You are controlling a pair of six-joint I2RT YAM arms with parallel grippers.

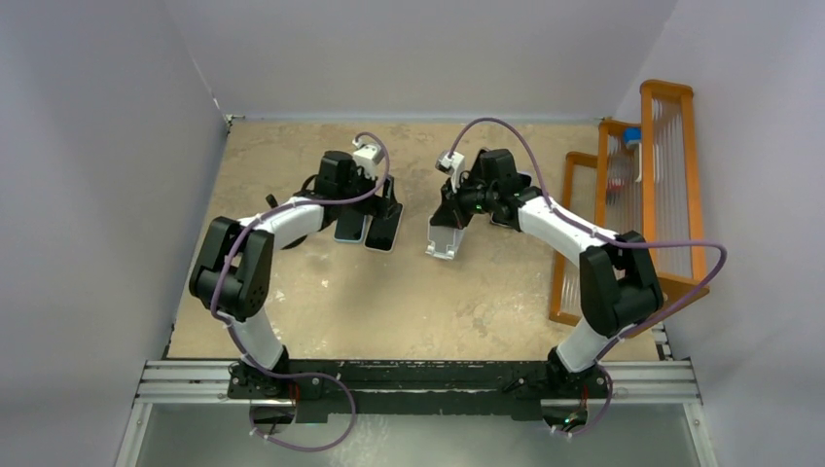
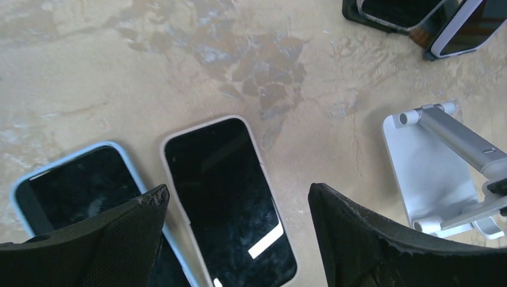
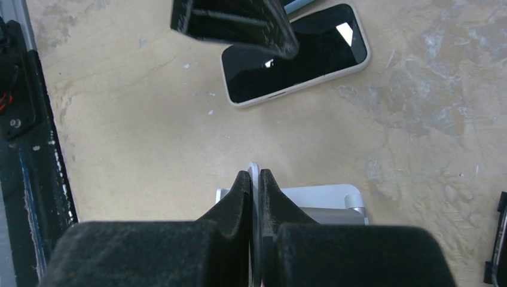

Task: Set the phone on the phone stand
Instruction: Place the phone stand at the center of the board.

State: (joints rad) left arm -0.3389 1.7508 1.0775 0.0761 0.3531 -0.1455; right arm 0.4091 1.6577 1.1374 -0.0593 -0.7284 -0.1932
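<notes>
I log: left tool (image 2: 237, 200) spread wide over the white-cased phone (image 3: 311, 54), flat on the surface (image 2: 89, 72); right tool (image 3: 254, 179) pinched on the phone stand (image 2: 430, 173) nearby

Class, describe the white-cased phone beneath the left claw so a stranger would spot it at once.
On the tan table, the left claw hangs open over two phones lying side by side. Take the phone nearer the silver stand: its case is white, while its neighbour wears pale blue.
</notes>
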